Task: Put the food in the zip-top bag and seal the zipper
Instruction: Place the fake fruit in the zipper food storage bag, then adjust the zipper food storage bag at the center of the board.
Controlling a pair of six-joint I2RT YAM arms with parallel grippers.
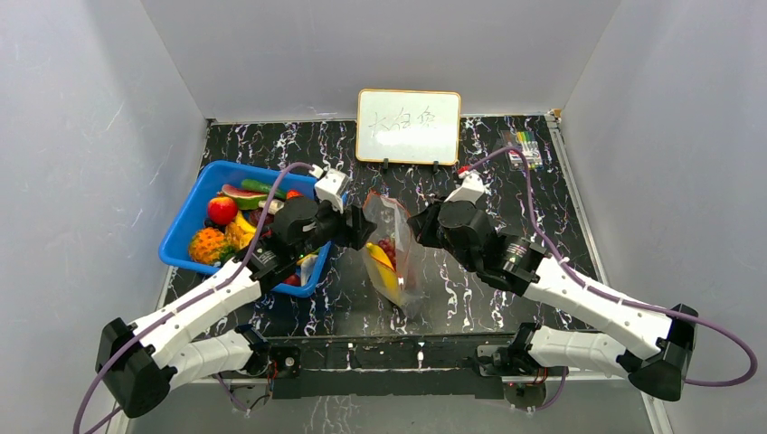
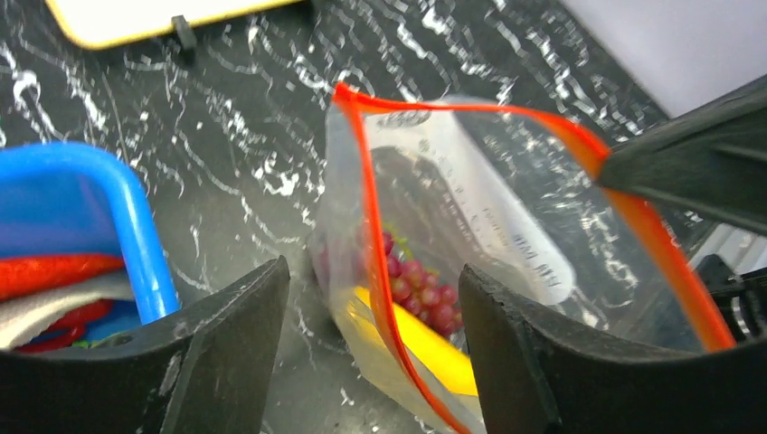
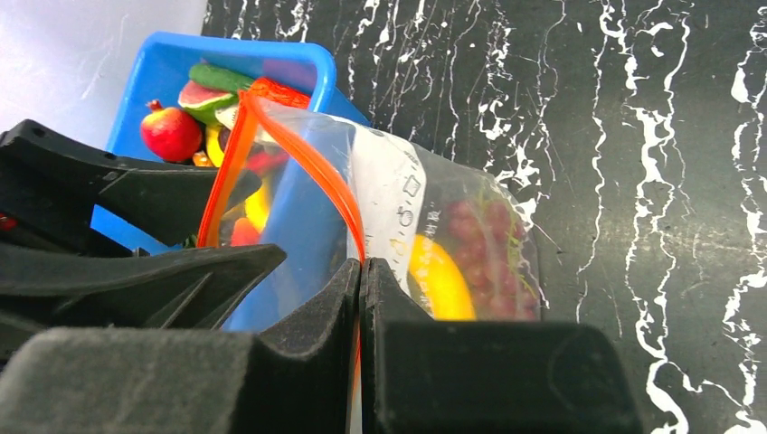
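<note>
Right jaws pinch the zipper (image 2: 360, 181); left jaws gape facing it.

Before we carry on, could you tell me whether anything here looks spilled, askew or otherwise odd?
Nothing looks spilled or damaged. The zip-top bag merely sags crinkled, mouth gaping, held up by the right gripper pinching its zipper.

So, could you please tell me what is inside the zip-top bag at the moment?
Through the clear zip-top bag, a yellow banana and dark red grapes show near the bottom. Anything beneath or behind them is covered, partly by the white label.
</note>
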